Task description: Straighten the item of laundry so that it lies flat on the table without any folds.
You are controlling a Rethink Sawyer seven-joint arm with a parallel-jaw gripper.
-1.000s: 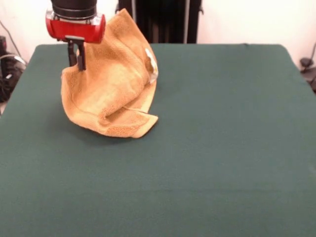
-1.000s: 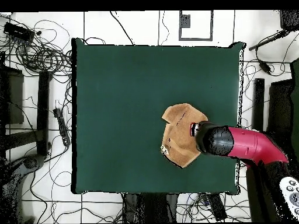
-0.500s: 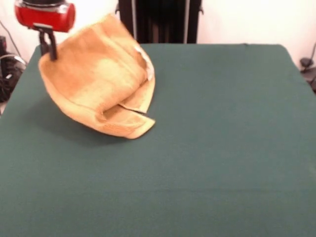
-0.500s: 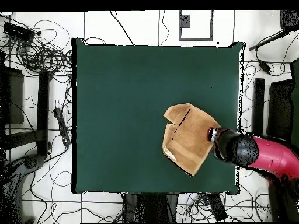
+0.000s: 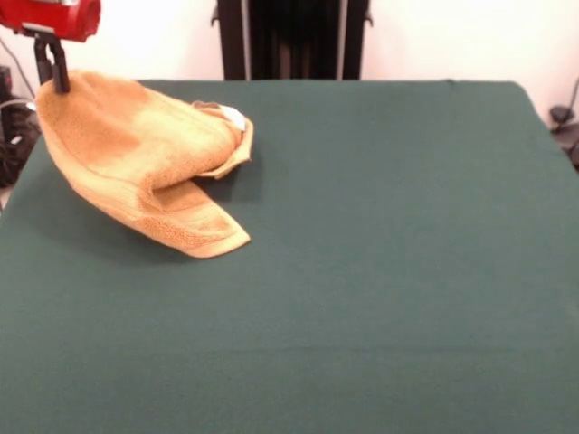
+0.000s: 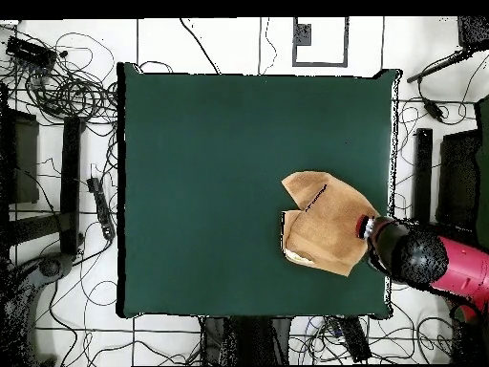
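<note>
Golden-orange towel (image 5: 136, 167) on the green table (image 5: 389, 271), near the table's left edge in the front view and near its right edge in the overhead view (image 6: 325, 225); the cloth is folded over itself, not flat, with one corner lifted; gripper (image 5: 52, 70), below its red housing, pinched closed on that raised corner (its tips meet the cloth at the top left of the front view); a small white tag (image 5: 233, 116) shows at the fold's far side; a lower flap lies on the felt.
</note>
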